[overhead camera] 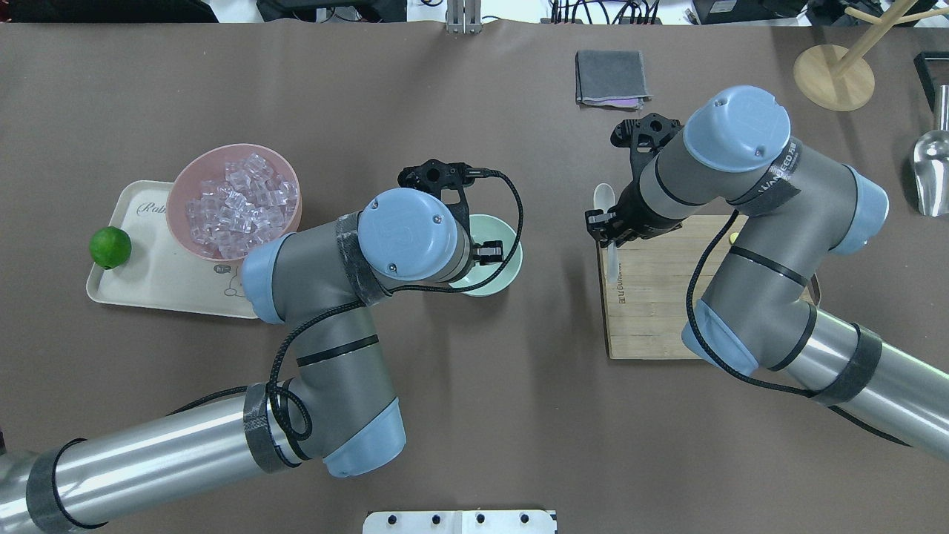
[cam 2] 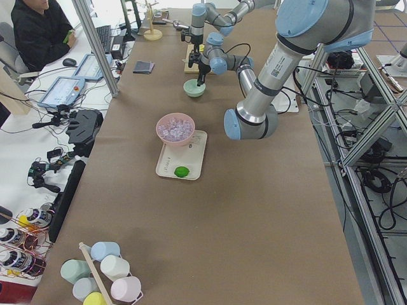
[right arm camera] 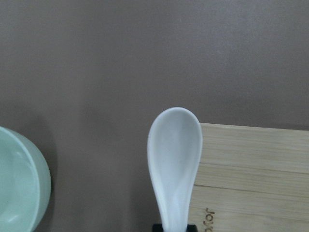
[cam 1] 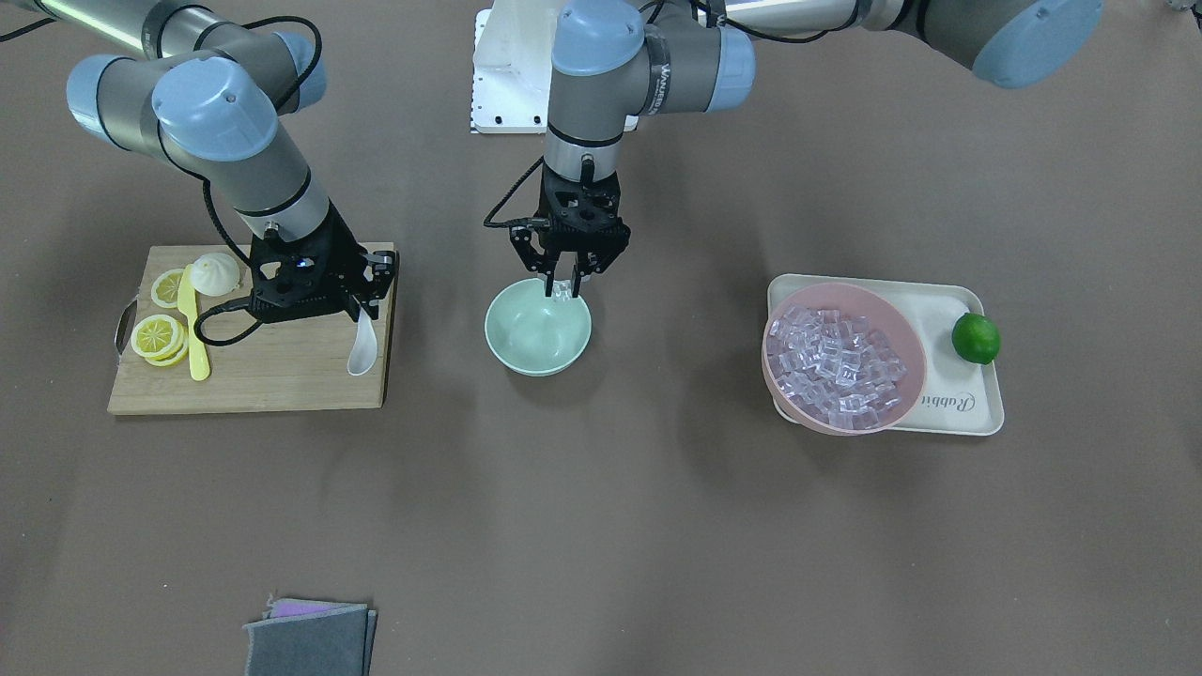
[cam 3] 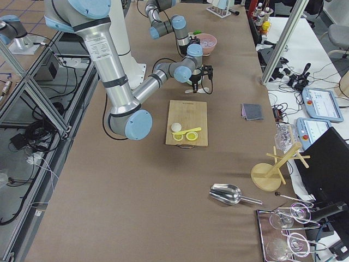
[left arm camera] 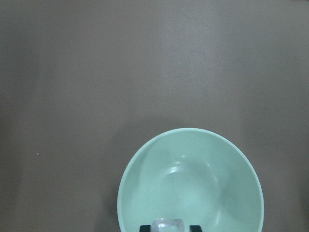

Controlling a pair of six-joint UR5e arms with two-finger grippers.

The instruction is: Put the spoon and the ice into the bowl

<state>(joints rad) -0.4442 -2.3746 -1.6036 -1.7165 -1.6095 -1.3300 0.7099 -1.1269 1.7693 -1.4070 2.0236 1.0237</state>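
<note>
While the left gripper (cam 1: 563, 284) pinches one ice cube (cam 1: 562, 291) over the robot-side rim of the green bowl (cam 1: 526, 349), the right gripper (cam 1: 362, 302) clamps the white spoon (cam 1: 362, 349) by its handle at the cutting board (cam 1: 282, 380) edge. Yellow knife (cam 1: 195, 343) and lemon slices (cam 1: 157, 336) lie alongside. Spoon axis runs away from the robot, scoop outward, hollow up. Well apart: pink bowl (cam 1: 920, 371), lime (cam 1: 976, 338), tray (cam 1: 963, 413) lettered "Rabbi…".

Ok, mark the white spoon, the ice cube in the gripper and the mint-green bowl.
white spoon (right arm camera: 175, 145): right wrist view, middle of the scoop.
ice cube (left arm camera: 167, 225): left wrist view, its top face.
mint-green bowl (cam 1: 537, 336): front-facing view, bare inside.
</note>
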